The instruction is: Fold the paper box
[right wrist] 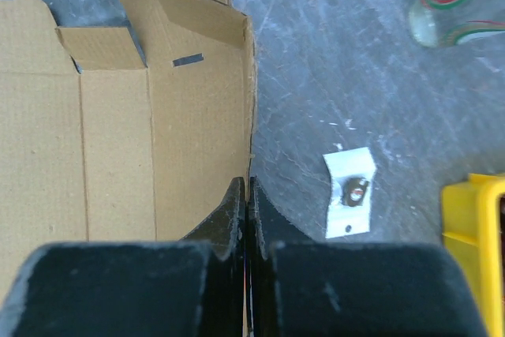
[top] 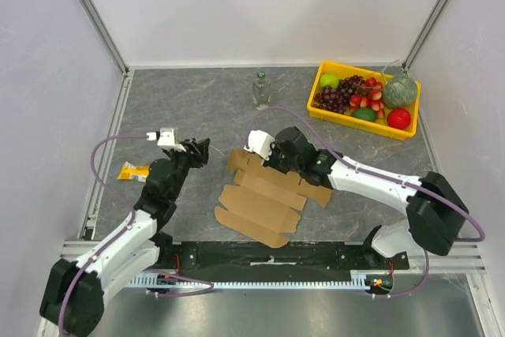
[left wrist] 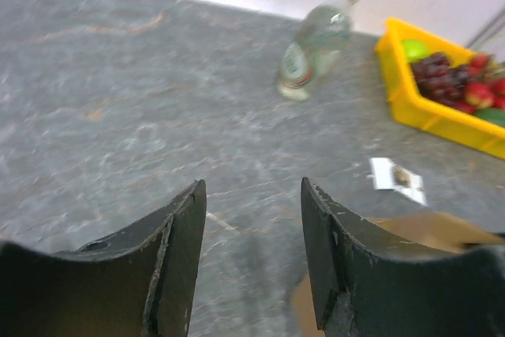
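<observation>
The paper box (top: 260, 203) lies opened out and mostly flat on the grey worktop (top: 197, 100). It sits toward the middle of the near edge, between the two arms, and a couple of small flaps at its far end are tipped up.

The right arm reaches in from the near right corner and lies across the far right part of the sheet, hiding some of it from above. The right gripper (right wrist: 246, 195) has its jaws pressed together, and the sheet's edge runs straight into the seam between the tips. I can't tell whether it is pinching the board or only touching it.

A small white sachet (right wrist: 349, 192) lies on the worktop just beside that edge. Beyond it, toward the middle of the far edge, stands a clear glass bottle (top: 261, 88). A yellow tray (top: 363, 125) of fruit fills the far right corner, well apart from the cardboard.

The left gripper (left wrist: 252, 187) is off to the left of the sheet, over bare worktop. Its jaws are moderately apart with nothing between them. A yellow packet (top: 132, 170) lies by the left edge.
</observation>
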Controlling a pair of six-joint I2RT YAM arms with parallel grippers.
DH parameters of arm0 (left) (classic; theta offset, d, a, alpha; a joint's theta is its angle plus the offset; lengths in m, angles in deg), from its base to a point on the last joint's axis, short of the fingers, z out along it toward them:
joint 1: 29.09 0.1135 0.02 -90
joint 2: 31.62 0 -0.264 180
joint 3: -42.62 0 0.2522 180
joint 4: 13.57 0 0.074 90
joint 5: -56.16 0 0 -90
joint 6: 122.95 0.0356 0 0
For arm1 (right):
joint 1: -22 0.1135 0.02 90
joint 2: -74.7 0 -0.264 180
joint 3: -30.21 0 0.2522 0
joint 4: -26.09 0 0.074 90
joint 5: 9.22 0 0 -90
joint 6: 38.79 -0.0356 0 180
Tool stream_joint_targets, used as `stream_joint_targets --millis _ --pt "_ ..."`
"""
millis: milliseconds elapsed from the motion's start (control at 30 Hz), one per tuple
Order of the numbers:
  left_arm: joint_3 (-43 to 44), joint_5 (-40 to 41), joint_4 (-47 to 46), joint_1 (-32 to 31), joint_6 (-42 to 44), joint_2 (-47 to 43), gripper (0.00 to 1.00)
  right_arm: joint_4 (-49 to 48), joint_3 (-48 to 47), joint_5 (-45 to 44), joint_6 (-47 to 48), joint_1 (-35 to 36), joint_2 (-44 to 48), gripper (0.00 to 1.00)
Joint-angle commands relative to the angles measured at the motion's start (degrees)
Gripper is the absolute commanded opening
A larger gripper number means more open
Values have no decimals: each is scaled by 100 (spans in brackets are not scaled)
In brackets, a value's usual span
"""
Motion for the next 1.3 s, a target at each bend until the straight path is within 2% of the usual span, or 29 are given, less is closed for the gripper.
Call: stream_joint_targets --millis 0,133,267,367,533,733,1000,1267 --pt "228 -380 -132 588 -509 664 58 -807 339 -1011 336 241 637 0" --pt "403 -996 -519 774 -457 1516 58 -1369 770 -1433 555 496 998 0" --pt "641 -2024 -1063 774 -386 2377 57 -1344 885 -1460 757 672 1025 0" --pt "624 -2342 -1582 774 -404 2730 57 -1177 876 -1671 1020 857 902 0" --pt "422 -2869 -2197 774 -378 2959 57 -1308 1007 -2224 1355 1200 752 0" --pt "-96 -3431 -2857 774 -500 3003 57 -1580 1087 -2444 1356 1297 594 0" --pt "-659 -3749 -3384 774 -676 3100 55 -1800 1113 -2577 1276 1332 533 0" --pt "-668 -4100 -3833 765 -756 3469 53 -1801 1131 -2463 1119 1437 533 0"
